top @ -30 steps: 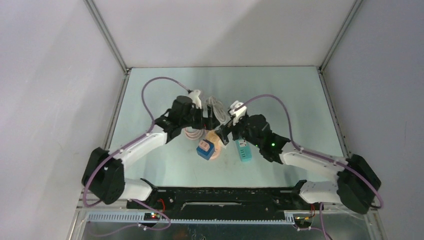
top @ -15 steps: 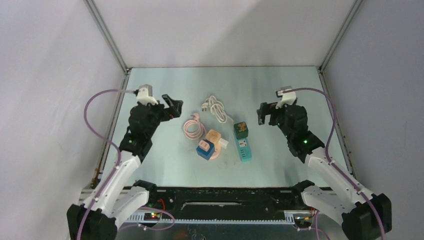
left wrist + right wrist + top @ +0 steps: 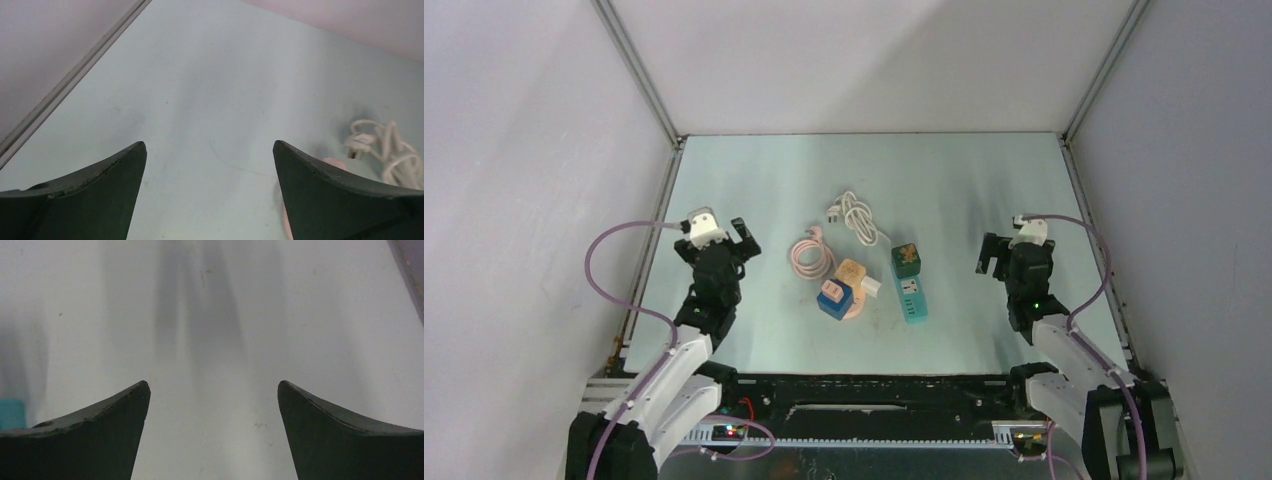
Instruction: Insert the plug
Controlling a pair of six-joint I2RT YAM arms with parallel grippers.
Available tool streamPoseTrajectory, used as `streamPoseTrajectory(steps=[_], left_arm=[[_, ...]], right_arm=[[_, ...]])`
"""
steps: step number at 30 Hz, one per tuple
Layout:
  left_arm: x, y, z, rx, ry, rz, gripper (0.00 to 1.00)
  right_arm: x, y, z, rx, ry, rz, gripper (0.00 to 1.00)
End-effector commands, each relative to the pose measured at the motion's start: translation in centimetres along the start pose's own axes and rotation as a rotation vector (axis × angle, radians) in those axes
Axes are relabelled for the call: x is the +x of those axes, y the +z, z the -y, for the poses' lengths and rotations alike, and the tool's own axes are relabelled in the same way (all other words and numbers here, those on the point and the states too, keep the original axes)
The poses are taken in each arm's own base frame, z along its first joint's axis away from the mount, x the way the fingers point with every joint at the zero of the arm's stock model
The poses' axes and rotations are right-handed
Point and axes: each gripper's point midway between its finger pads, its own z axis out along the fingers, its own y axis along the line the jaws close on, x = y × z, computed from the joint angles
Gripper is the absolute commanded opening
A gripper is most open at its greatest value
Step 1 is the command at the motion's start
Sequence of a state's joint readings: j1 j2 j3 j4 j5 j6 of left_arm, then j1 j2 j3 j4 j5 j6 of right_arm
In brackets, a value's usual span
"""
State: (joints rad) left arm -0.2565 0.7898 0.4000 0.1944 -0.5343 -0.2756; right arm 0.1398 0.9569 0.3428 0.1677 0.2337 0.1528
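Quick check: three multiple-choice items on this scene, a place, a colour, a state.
1. The white cable lies where from the pink cable? A) farther away, to its right B) nearer, to its left C) under it
2. The cube at the teal strip's far end is: A) red B) green C) black
3. The left claw and right claw are: A) both shut B) one holding a plug C) both open, empty
Answers: 1 A, it lies beyond the pink cable; 2 B, its top is green; 3 C, both wrist views show them spread, nothing between.
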Motion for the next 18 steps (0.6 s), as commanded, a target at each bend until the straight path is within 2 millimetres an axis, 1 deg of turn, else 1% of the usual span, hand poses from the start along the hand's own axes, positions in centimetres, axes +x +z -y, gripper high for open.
streamPoseTrajectory(steps=[1,3,4,5,7,8,9,10,12,13,14,16,18], left_arm=[[-0.7,0.6,-1.8,-0.076,0.027,0.125,1.00],[-1.1,1.0,-2.0,-0.104,0.024,0.140,1.00],[-1.0,1.1,-2.3,-0.117,0.036,0.142,1.00],[-1.5,1.1,-2.3,-0.120,0.039,0.170,1.00],[-1.4,1.2,-2.7,-0.130,0.061,0.217,1.00],[-1.1,1.3,-3.0,-0.134,0.068,0.240,1.00],[-0.5,1.6,-3.1,-0.138,0.067,0.234,1.00],[0.7,2.1,-3.2,-0.147,0.083,0.187,1.00],[1.7,2.6,-3.2,-0.139,0.086,0.194,1.00],[1.7,2.8,-3.1,-0.150,0.104,0.187,1.00],[2.0,2.9,-2.5,-0.120,0.121,0.159,1.00],[1.9,2.8,-2.2,-0.089,0.128,0.178,1.00],[1.9,2.4,-1.8,-0.050,0.135,0.189,1.00]], right_arm=[[-3.0,1.0,1.5,0.085,0.013,0.208,1.00],[-2.7,1.4,1.9,0.109,0.002,0.219,1.00],[-3.0,1.5,1.8,0.104,-0.004,0.220,1.00],[-3.3,1.6,1.8,0.102,-0.013,0.237,1.00],[-3.6,1.7,1.7,0.102,-0.014,0.263,1.00],[-4.0,1.7,1.8,0.106,-0.007,0.289,1.00],[-4.2,1.6,1.8,0.103,-0.002,0.310,1.00],[-4.5,1.6,1.8,0.099,0.001,0.330,1.00],[-4.7,1.7,1.7,0.084,-0.002,0.343,1.00],[-5.0,1.8,1.8,0.083,-0.003,0.353,0.99],[-5.0,1.9,1.7,0.078,-0.006,0.357,1.00],[-5.1,2.1,1.4,0.062,-0.011,0.368,0.99],[-4.5,2.6,1.3,0.060,-0.024,0.367,1.00]])
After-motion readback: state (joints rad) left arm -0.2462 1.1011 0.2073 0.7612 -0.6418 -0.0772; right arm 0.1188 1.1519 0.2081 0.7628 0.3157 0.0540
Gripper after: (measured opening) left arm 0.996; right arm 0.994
